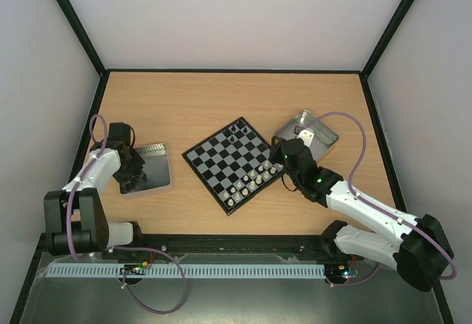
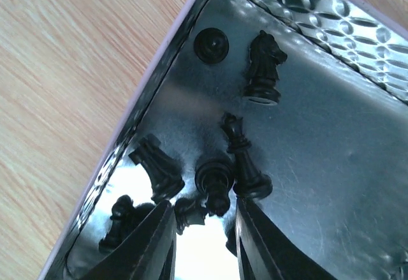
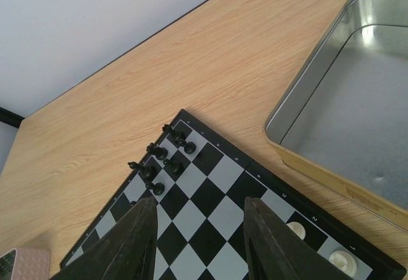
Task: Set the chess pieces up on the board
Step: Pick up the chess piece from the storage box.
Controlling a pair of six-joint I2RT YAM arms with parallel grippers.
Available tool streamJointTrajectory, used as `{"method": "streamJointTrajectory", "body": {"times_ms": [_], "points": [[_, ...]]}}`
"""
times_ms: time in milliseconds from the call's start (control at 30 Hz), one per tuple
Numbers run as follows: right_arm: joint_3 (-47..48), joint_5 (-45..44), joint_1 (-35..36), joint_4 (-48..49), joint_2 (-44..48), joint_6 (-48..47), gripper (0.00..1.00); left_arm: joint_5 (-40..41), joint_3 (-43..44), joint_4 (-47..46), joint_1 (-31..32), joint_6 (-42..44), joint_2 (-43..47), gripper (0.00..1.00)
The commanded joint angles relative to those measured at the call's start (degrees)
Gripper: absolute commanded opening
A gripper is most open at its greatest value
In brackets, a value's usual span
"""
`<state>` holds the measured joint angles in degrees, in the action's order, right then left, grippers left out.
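A pale wooden table (image 1: 221, 102) fills a white-walled booth. At its middle lies the small black-and-grey checked chessboard (image 1: 221, 163), turned cornerwise. One square metal tin (image 1: 158, 150) sits to its left and a second tin (image 1: 324, 143) to its right.

The right gripper (image 3: 199, 201) hangs over the board's edge, fingers wide apart and empty. The left gripper (image 2: 204, 206) reaches into the left tin among loose black chessmen (image 2: 264, 63). Its fingers are parted, with one small piece between the tips that is not visibly clamped.

White chessmen (image 1: 251, 180) line the board's near-right side. A few black pieces (image 3: 167, 157) stand at its far corner.
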<state>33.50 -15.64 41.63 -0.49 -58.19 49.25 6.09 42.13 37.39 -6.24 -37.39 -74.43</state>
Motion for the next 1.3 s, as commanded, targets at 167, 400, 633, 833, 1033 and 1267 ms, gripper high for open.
{"method": "streamJointTrajectory", "body": {"times_ms": [167, 400, 633, 833, 1033, 1267], "points": [[-0.7, -2.3, -0.3, 1.9, -0.3, 0.0, 0.36, -1.0, -1.0, -4.0, -0.8, 1.4, -4.4, 0.26], [-0.4, -2.4, -0.4, 1.5, 0.1, 0.2, 0.36, 1.0, -0.7, -4.3, -1.0, 1.7, -3.2, 0.07], [0.3, -2.5, -0.4, 1.3, 0.6, 0.1, 0.37, 1.4, 0.1, -2.5, -0.8, 1.8, 2.6, 0.07], [0.0, -2.3, -0.4, 1.2, 1.6, 1.3, 0.36, -2.4, 4.6, 0.2, 2.7, 2.9, 8.8, 0.07], [-0.1, -1.8, -0.4, 1.0, 2.1, 3.0, 0.36, -9.8, 10.2, -2.4, 12.4, 2.3, 7.5, 0.08], [-0.3, -1.7, -0.4, 0.2, 2.9, 4.4, 0.36, -11.3, 18.2, -6.4, 26.6, 3.4, -4.4, 0.09]]}}
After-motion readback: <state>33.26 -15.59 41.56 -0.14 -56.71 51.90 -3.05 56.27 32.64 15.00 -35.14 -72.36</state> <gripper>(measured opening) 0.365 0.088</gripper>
